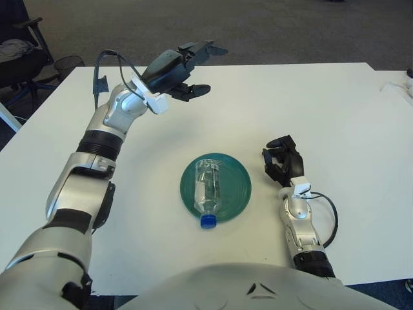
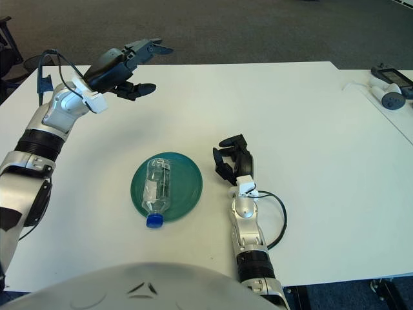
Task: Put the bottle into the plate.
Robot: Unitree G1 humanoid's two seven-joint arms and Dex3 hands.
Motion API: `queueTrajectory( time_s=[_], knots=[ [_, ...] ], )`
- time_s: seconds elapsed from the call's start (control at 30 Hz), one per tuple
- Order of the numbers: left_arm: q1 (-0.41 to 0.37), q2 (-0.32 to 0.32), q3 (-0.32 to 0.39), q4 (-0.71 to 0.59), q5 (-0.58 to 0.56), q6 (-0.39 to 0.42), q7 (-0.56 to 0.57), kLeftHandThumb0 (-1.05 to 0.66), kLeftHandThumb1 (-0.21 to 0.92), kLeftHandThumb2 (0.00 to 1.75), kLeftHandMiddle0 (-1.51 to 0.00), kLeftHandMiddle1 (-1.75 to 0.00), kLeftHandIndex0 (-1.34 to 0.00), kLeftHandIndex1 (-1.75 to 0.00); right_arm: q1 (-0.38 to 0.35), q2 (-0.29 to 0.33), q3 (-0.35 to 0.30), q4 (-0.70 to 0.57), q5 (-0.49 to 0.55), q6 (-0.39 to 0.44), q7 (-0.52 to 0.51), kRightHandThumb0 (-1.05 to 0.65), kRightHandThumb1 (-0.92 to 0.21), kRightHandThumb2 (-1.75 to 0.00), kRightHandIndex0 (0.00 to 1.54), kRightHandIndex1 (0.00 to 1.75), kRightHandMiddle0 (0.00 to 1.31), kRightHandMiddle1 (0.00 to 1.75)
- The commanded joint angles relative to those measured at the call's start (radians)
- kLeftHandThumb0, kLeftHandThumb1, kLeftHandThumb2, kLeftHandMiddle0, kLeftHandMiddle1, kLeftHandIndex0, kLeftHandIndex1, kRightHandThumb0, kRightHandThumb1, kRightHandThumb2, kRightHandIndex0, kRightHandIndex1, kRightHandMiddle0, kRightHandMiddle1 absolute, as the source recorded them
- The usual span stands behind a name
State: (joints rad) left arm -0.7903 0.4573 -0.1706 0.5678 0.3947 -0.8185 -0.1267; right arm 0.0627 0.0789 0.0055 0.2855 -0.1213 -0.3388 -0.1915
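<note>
A clear plastic bottle (image 1: pixel 208 191) with a blue cap (image 1: pixel 208 221) lies on its side in the green plate (image 1: pixel 237 191) at the table's near middle; the cap end juts over the plate's near rim. My left hand (image 1: pixel 188 68) is raised high above the far left part of the table, well away from the plate, fingers spread and holding nothing. My right hand (image 1: pixel 284 161) shows just right of the plate, fingers curled with nothing in them.
The white table (image 1: pixel 322 110) runs wide around the plate. Small white and grey devices (image 2: pixel 389 87) sit at its far right edge. A dark chair (image 1: pixel 16 51) stands off the table's far left corner.
</note>
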Motion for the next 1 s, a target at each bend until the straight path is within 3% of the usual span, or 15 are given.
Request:
queueTrajectory(
  time_s=[0.0, 0.33, 0.57, 0.97],
  knots=[
    [0.016, -0.022, 0.044, -0.039, -0.060, 0.017, 0.030, -0.74, 0.92, 0.70, -0.42, -0.04, -0.05, -0.87, 0.079, 0.004, -0.008, 0.123, 0.024, 0.108, 0.017, 0.00, -0.85, -0.48, 0.43, 1.35, 0.29, 1.67],
    [0.170, -0.045, 0.111, -0.043, -0.161, 0.053, 0.045, -0.66, 0.92, 0.67, -0.48, -0.06, -0.09, -0.90, 0.080, 0.005, -0.007, 0.121, 0.032, 0.104, 0.024, 0.00, -0.88, -0.42, 0.42, 1.33, 0.27, 1.68],
    [0.246, -0.113, 0.132, 0.110, -0.248, 0.014, 0.035, -0.62, 0.92, 0.69, -0.48, -0.04, -0.11, -0.90, 0.085, 0.002, -0.008, 0.108, 0.033, 0.113, 0.025, 0.00, -0.89, -0.41, 0.42, 1.33, 0.28, 1.68],
    [0.363, -0.147, 0.143, 0.132, -0.215, -0.051, 0.082, -0.59, 0.92, 0.70, -0.53, -0.06, -0.14, -0.93, 0.092, -0.002, -0.010, 0.097, 0.029, 0.113, 0.022, 0.00, -0.88, -0.41, 0.42, 1.31, 0.31, 1.67]
  ],
)
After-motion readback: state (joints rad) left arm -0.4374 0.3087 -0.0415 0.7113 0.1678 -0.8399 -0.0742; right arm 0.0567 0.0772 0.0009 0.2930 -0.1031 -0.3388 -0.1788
